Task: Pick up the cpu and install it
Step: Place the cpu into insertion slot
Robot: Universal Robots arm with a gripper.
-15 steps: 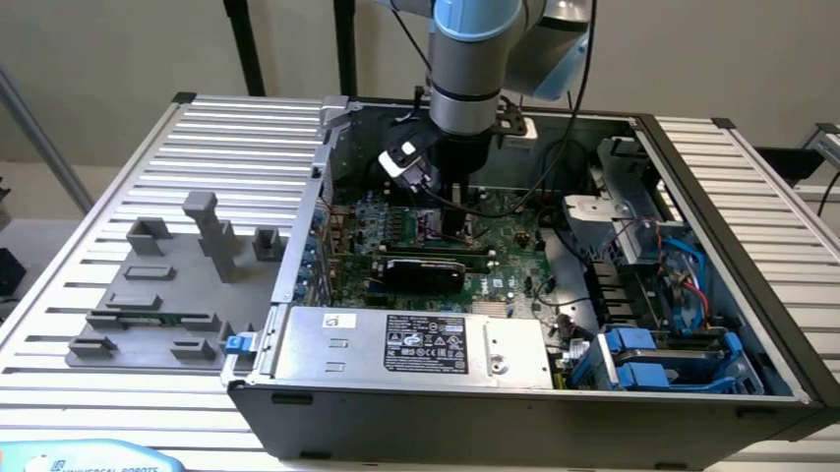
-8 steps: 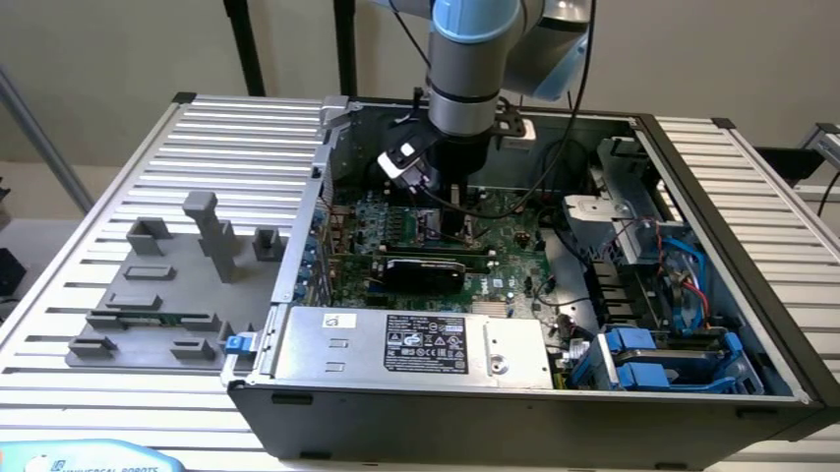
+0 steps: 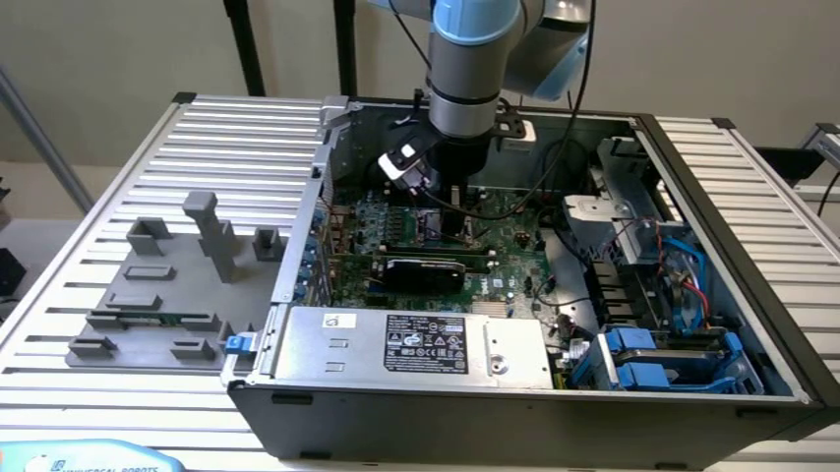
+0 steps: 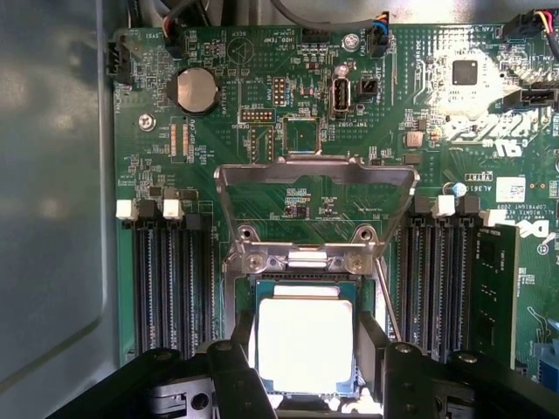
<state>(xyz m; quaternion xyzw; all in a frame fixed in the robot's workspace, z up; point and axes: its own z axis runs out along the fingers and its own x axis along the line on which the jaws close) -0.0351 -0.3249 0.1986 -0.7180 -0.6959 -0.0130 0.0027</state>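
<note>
The arm [image 3: 466, 59] reaches down into an open computer case [image 3: 525, 423] on a slatted table [image 3: 79, 256]; in the exterior view it comes in from twelve o'clock, with its end low over the motherboard [image 4: 218, 140], in the half of the case toward twelve o'clock.

In the wrist view the gripper [image 4: 307, 349] straddles the processor socket; its two black fingers [image 4: 374, 349] stand wide apart with the cpu [image 4: 304, 340] between them, each pressed against an opposite edge of the chip, so the pincer looks closed on the cpu at a wide spread. The cpu lies flat, pale silver top up, within the outline of the socket; whether it is fully seated or a little above cannot be told.

The socket's metal load plate [image 4: 314, 172] is swung open and stands tilted up off the board on the side of the socket away from the fingers; banks of memory slots [image 4: 170, 279] flank the socket on both sides; a coin battery [image 4: 196, 90] sits farther off on the board.

In the exterior view a labelled power supply [image 3: 420, 344] lies at six o'clock from the gripper; grey fixture blocks [image 3: 197, 256] stand on the table at nine o'clock from the case, well apart from the arm.
</note>
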